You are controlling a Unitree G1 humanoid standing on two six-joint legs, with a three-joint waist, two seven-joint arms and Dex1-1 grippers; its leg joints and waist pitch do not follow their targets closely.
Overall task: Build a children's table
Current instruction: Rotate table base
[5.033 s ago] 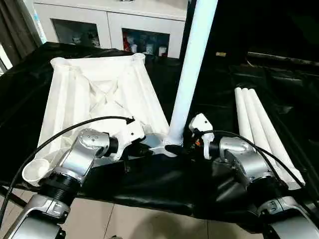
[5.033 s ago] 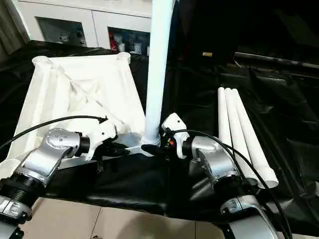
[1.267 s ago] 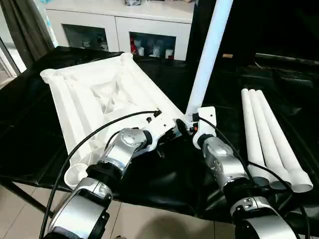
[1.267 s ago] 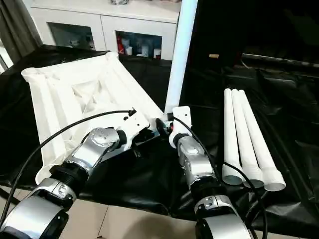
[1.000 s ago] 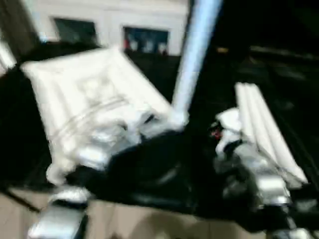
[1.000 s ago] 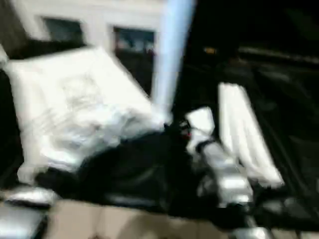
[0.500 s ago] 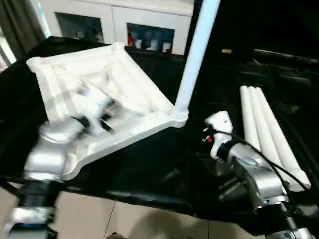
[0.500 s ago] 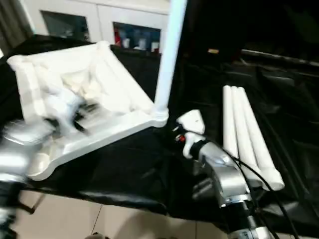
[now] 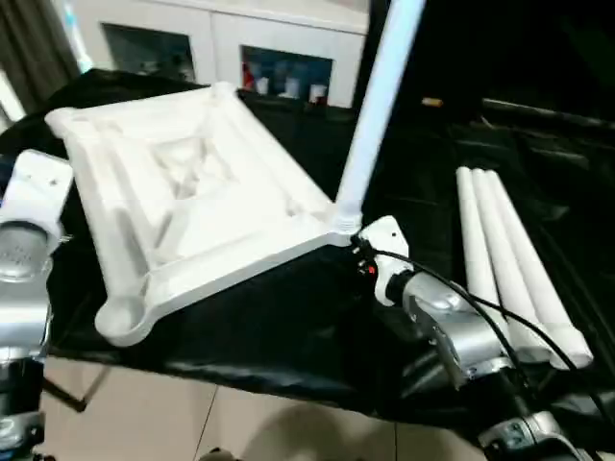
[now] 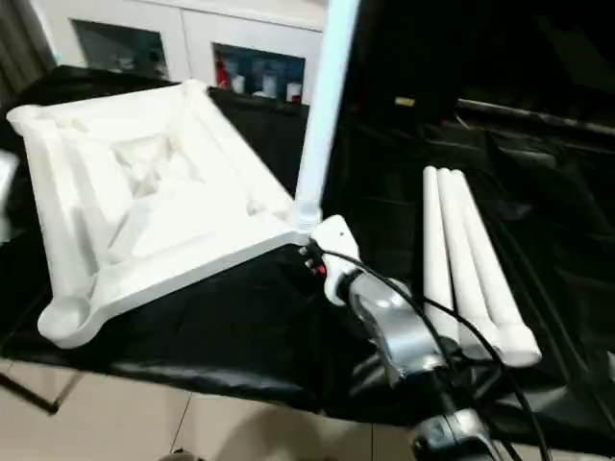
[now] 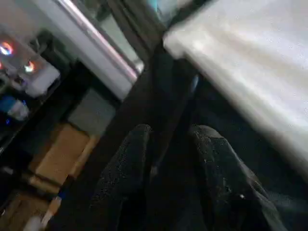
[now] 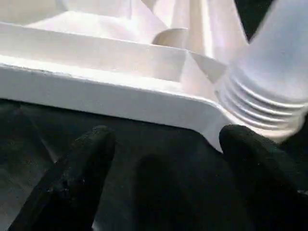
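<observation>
On the black-draped tabletop, an upturned children's table with one leg fitted.

At far left the left end effector hangs off the table's edge, fingers slightly parted, grasping nothing. The white table top lies ribbed side up left of centre. One leg stands upright in its near-right corner socket. The right end effector, released wide, sits just before that corner. Three loose legs lie at right.

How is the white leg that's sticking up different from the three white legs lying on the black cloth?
The standing leg is upright; the three loose legs lie flat on the black cloth. The standing leg sits in a corner socket of the tabletop; the three loose legs lie side by side, apart from it. All four are long white tubes.
</observation>
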